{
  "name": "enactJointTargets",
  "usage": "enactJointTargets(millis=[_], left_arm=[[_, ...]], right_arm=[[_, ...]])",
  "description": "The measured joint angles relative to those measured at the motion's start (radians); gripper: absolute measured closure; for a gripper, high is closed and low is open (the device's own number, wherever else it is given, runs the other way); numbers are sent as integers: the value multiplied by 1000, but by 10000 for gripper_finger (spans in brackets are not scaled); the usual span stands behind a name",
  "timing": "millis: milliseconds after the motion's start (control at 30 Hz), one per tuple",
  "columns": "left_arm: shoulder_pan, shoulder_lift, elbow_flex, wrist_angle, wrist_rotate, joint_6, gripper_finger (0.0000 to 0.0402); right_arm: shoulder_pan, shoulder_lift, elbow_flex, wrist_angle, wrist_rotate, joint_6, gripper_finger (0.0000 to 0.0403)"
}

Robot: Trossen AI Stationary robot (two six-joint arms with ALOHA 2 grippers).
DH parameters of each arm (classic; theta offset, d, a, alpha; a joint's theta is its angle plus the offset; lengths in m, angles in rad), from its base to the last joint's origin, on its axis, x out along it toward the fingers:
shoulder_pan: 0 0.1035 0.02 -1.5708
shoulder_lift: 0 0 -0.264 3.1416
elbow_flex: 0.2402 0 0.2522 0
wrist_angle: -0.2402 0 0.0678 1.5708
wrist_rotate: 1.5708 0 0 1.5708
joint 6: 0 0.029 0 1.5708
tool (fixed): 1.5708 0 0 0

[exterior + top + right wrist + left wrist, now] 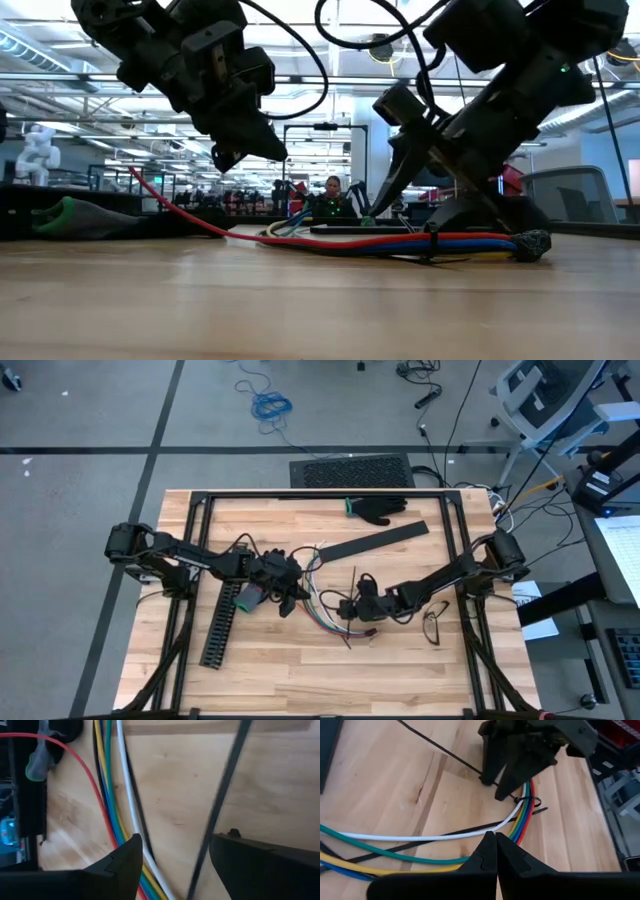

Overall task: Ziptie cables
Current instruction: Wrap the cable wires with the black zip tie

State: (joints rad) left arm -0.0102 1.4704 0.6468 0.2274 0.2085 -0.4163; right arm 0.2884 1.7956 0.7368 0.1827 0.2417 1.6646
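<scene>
Right gripper (172,857) over cables (117,795)

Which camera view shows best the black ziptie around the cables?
The left wrist view: the ziptie wraps the cables in plain sight. The low view shows it as a thin band. High and right wrist views don't show it clearly.

Two arms, each with one claw: left claw (290,595), right claw (352,606). One bundle of cables (322,610) with five colours visible: white, red, blue, green, yellow. One black slotted channel (222,620), one flat black strip (372,541), one black glove (378,509), one tabletop (300,660).
</scene>
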Motion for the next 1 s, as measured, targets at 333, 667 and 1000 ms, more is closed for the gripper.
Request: enactJointTargets(millis=[333,667,1000], left_arm=[[-1,0,0,0,-15,3,401],[-1,0,0,8,-15,4,401],[-6,0,2,211,-57,-40,401]], right_arm=[[-7,58,1,103,-14,-27,217],[-17,59,3,81,-28,-78,379],[-60,-13,-12,75,91,-179,402]])
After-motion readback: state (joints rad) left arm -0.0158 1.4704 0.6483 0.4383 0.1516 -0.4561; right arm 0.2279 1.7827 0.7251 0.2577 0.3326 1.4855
